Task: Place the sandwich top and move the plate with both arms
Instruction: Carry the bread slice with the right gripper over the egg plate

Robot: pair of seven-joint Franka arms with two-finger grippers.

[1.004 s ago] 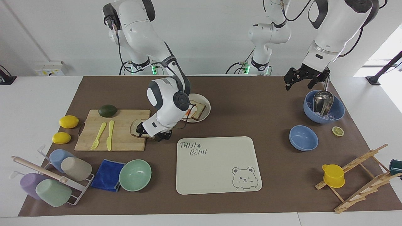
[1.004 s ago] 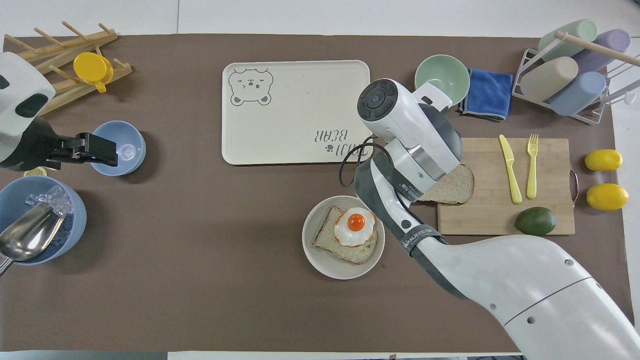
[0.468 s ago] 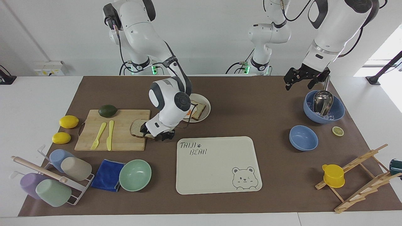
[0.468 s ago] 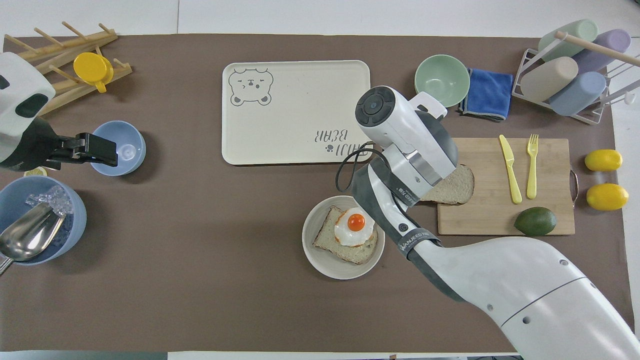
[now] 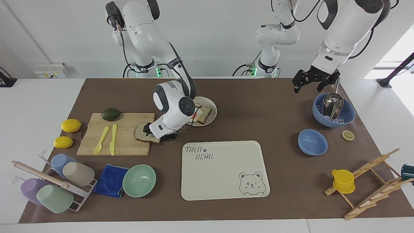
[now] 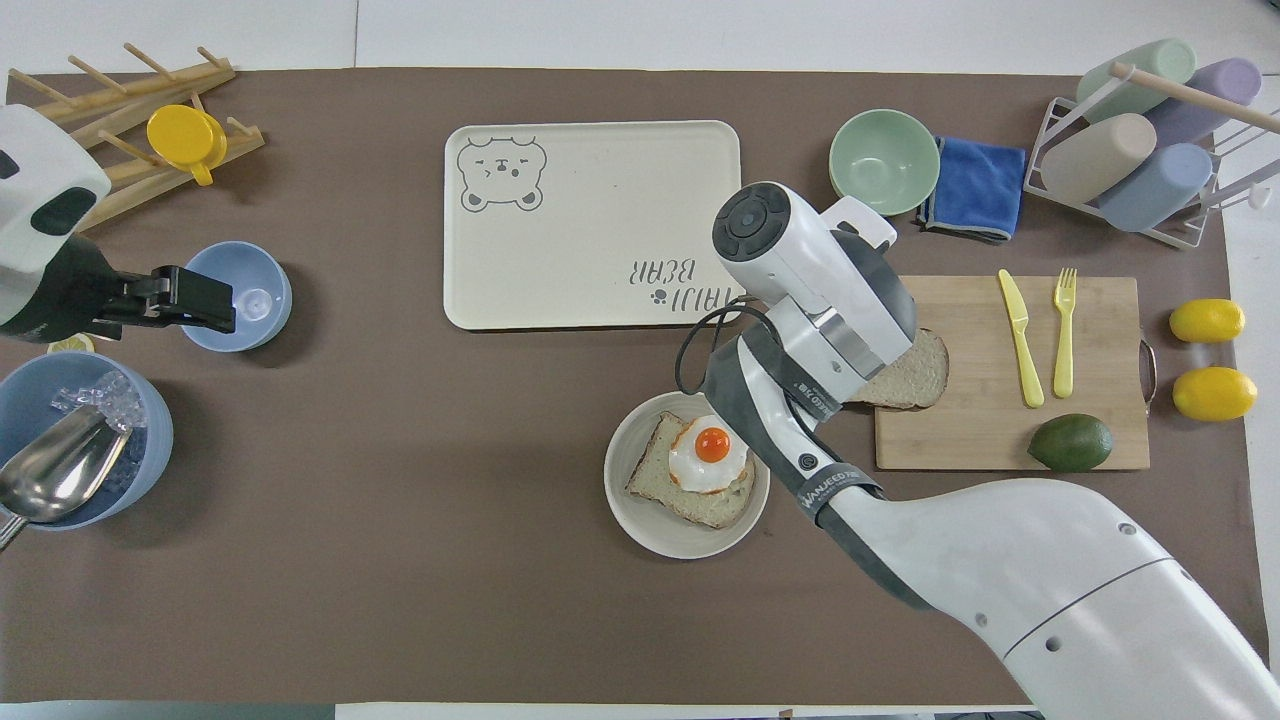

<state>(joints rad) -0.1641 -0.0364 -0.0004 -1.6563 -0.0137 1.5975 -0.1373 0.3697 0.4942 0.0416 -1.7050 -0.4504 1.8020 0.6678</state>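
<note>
The sandwich top [image 5: 141, 133], a plain brown bread slice, lies on the end of the wooden cutting board [image 5: 124, 147] nearest the plate; it also shows in the overhead view [image 6: 915, 368]. My right gripper [image 5: 157, 134] is down at that slice's edge, touching or almost touching it; its wrist hides it from above. The round cream plate [image 5: 212, 113] holds a bread slice with a fried egg [image 6: 710, 455] and sits nearer to the robots than the board's end. My left gripper [image 5: 311, 81] waits open above the table by the ice bowl.
The bear-printed tray [image 5: 226, 181] lies farther from the robots than the plate. A mint bowl [image 5: 139, 180], blue cloth and cup rack are at the right arm's end. A blue ice bowl with scoop [image 5: 333, 111], a small blue bowl, a lemon slice and a wooden rack are at the left arm's end.
My right hand has shifted slightly toward the robots along the bread slice's edge. The slice, the plate and the left arm have not moved.
</note>
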